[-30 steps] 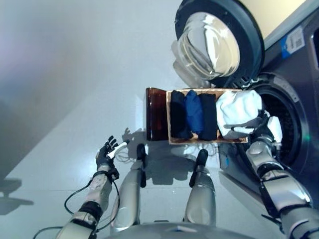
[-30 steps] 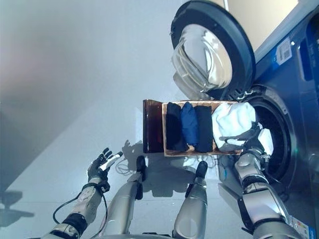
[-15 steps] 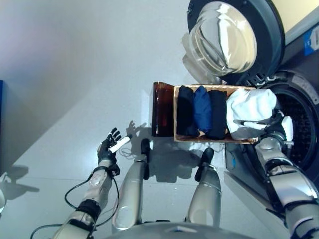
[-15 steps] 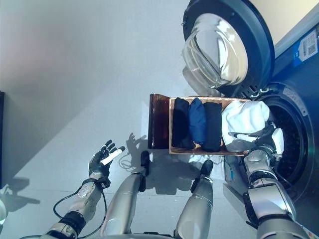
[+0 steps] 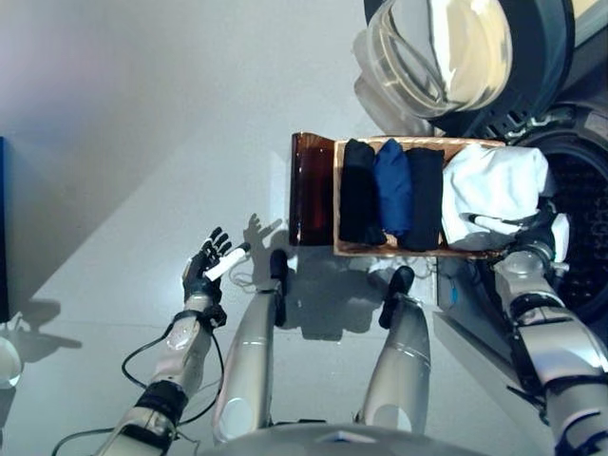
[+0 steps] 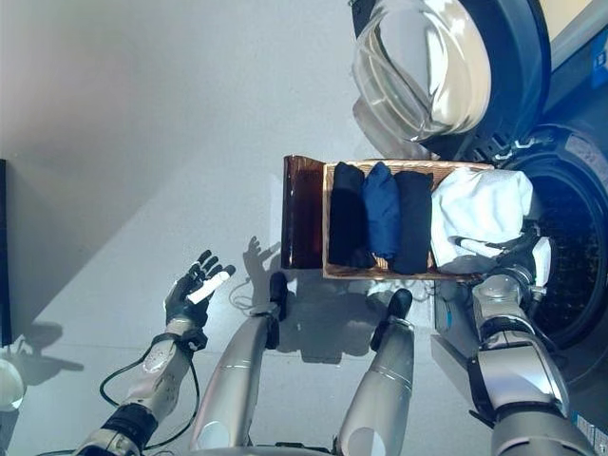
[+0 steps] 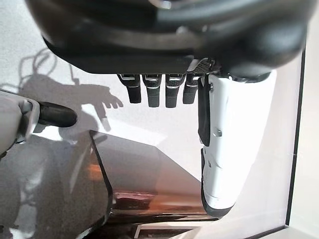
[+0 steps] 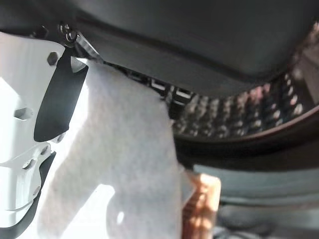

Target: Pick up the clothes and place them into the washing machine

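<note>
Right hand (image 5: 541,231) sits at the end of the wooden tray nearest the washing machine (image 5: 584,218), fingers and thumb open against the white cloth (image 5: 494,195). From its wrist camera I see that cloth (image 8: 119,164) filling the space between the white-covered thumb and the fingers, with the perforated drum (image 8: 249,107) just beyond. I read this hand as not gripping the white cloth

White cloth lies bunched at the machine end of the tray (image 5: 399,250), partly over the tray's edge and against the drum opening

Three more folded pieces lie side by side in the tray: a black one (image 5: 357,201) at the far end from the machine, a blue one (image 5: 392,195) in the middle, another black one (image 5: 425,199) touching the white cloth

A dark brown panel (image 5: 312,199) stands against the tray's far end

Machine door (image 5: 465,52) hangs swung open above the tray, glass bowl facing me

Left hand (image 5: 205,269) hovers out over the grey floor (image 5: 123,142), well apart from the tray, fingers straight and spread, holding nothing; its wrist camera shows the same, fingers (image 7: 154,89) extended beside the white thumb
</note>
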You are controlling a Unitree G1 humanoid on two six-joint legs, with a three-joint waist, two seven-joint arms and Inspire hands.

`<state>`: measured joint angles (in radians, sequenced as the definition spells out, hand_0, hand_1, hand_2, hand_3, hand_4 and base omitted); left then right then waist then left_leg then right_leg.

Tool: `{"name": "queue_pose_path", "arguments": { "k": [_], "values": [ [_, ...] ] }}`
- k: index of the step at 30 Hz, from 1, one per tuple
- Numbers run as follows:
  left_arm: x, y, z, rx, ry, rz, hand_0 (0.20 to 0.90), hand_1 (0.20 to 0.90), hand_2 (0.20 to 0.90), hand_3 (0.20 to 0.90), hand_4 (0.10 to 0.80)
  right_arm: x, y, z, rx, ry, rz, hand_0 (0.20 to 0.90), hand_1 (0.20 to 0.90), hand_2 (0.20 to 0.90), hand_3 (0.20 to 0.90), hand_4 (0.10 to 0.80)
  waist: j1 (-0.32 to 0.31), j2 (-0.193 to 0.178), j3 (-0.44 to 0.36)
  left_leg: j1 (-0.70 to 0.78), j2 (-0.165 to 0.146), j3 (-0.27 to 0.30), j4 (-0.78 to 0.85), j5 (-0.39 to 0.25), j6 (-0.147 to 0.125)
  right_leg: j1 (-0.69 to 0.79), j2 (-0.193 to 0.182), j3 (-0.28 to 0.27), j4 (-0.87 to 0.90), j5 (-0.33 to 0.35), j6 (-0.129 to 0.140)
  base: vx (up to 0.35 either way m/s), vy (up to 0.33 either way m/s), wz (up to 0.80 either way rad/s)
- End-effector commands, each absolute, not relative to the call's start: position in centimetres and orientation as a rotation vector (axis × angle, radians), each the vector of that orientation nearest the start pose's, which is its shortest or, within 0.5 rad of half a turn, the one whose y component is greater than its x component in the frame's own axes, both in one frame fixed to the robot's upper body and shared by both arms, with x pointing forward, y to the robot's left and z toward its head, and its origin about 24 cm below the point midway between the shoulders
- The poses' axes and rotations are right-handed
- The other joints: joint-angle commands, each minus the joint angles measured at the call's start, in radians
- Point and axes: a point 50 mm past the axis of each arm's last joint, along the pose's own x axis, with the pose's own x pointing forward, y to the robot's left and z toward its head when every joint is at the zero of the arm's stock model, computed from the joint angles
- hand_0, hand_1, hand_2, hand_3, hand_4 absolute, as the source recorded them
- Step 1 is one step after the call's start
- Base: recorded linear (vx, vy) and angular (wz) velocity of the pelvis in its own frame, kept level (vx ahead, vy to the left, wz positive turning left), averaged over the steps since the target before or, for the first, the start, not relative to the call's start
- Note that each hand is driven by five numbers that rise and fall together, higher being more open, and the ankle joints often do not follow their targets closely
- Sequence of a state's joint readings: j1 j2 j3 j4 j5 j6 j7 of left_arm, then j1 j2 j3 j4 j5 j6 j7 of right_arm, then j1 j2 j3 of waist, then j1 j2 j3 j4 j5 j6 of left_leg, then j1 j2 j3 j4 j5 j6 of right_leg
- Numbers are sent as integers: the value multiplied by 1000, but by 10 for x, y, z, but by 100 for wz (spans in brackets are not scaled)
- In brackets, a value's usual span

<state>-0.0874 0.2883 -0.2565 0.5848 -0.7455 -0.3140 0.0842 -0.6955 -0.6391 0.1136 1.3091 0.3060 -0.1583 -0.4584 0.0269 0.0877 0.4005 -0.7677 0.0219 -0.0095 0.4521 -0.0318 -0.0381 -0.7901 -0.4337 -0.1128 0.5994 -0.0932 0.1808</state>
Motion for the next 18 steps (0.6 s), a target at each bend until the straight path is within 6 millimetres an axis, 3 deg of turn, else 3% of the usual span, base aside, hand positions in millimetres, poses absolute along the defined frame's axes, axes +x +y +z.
{"name": "queue_pose_path", "arguments": {
  "k": [1, 5, 6, 7, 8, 18],
  "values": [
    [229, 220, -30, -332, 157, 196, 900, 900, 900, 900, 800, 312, -366, 72, -235, 167, -848, 900, 900, 900, 900, 800, 17, 15, -66, 34, 64, -40, 101, -131, -76, -16, -4, 58, -82, 163, 13, 0, 0, 0],
    [227, 219, -31, -329, 166, 181, 900, 900, 900, 900, 800, 319, -360, 78, -147, 120, -825, 900, 900, 900, 900, 800, 21, 18, -67, 26, 64, -36, 90, -125, -75, -33, -4, 65, -85, 170, 16, -2, 1, 1],
    [227, 218, -32, -329, 168, 178, 900, 900, 900, 900, 800, 320, -359, 79, -123, 111, -818, 546, 546, 546, 546, 547, 23, 19, -68, 25, 64, -36, 91, -127, -75, -35, -4, 65, -83, 168, 17, -8, -5, 4],
    [228, 218, -32, -328, 169, 175, 900, 900, 900, 900, 800, 323, -357, 81, -105, 96, -808, 455, 455, 455, 455, 482, 25, 19, -69, 22, 62, -36, 92, -126, -74, -39, -3, 66, -81, 167, 16, -8, -7, 4],
    [228, 218, -31, -329, 168, 171, 900, 900, 900, 900, 800, 325, -354, 83, -93, 84, -797, 200, 200, 200, 200, 300, 26, 18, -71, 22, 60, -36, 88, -124, -74, -39, -4, 65, -83, 169, 17, -7, -7, 4],
    [234, 212, -30, -329, 164, 140, 900, 900, 900, 900, 800, 332, -349, 88, -143, 80, -735, 200, 200, 200, 200, 300, 27, 12, -79, 26, 63, -41, 90, -124, -75, -35, -5, 65, -76, 166, 19, 1, 1, -1]
  ]
}}
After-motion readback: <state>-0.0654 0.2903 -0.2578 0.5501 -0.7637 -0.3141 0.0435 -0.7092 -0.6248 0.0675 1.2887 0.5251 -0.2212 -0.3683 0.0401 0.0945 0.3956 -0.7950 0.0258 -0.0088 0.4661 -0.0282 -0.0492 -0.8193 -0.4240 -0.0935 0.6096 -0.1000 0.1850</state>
